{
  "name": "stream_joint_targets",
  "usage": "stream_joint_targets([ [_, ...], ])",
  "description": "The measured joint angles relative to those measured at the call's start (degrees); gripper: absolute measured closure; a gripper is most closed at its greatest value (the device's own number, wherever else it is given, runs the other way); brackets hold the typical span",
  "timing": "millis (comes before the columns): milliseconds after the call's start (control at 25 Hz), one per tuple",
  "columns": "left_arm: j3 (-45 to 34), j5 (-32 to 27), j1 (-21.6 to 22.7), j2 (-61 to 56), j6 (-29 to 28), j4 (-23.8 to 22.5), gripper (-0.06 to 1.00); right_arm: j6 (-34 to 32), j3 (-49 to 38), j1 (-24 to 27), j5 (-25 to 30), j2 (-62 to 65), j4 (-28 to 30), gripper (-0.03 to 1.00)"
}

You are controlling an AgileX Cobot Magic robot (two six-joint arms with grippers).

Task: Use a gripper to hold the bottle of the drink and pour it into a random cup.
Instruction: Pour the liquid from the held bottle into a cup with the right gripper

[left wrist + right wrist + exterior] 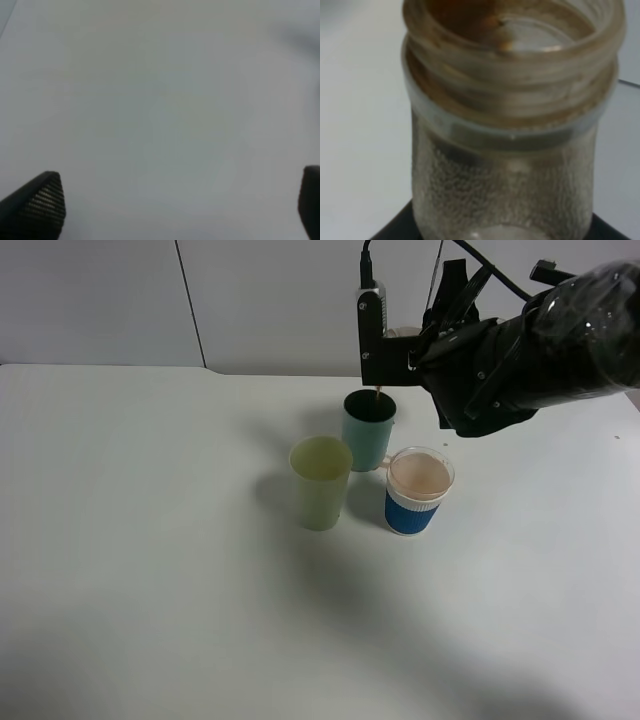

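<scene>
Left gripper (175,210): fingers wide apart over bare white table, nothing between them.
Table (150,590): white and bare in the foreground.
Yellow-green cup (321,483): upright, just left of the blue cup.
Blue cup (419,490): paper, with a blue band under a white top and a pinkish inside; any print is too small to read.
Teal cup (369,430): just behind the other two, dark inside.
Drink (376,393): a thin brown thread falling into the teal cup.
Right gripper (378,340): clamped on the bottle, above the teal cup.
Bottle (505,165): clear and capless, with a brown film inside the threaded neck; its label is hidden.
</scene>
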State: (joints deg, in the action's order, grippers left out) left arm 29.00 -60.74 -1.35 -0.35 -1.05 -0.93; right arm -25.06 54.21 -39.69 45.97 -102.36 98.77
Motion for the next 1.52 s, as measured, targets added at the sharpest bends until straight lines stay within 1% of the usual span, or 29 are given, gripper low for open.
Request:
stream_joint_targets([
  [360, 0.0, 0.0, 0.0, 0.0, 0.0, 0.0, 0.02, 4.78, 0.1, -0.3, -0.05, -0.24, 0.0, 0.61],
  [800, 0.0, 0.0, 0.0, 0.0, 0.0, 0.0, 0.02, 5.9, 0.1, -0.3, 0.86, -0.24, 0.0, 0.61],
  [1400, 0.0, 0.0, 0.0, 0.0, 0.0, 0.0, 0.02, 5.95, 0.1, -0.49, 3.68, -0.24, 0.0, 0.61],
  [1520, 0.0, 0.0, 0.0, 0.0, 0.0, 0.0, 0.02, 6.88, 0.1, -0.49, 3.81, -0.24, 0.0, 0.61],
])
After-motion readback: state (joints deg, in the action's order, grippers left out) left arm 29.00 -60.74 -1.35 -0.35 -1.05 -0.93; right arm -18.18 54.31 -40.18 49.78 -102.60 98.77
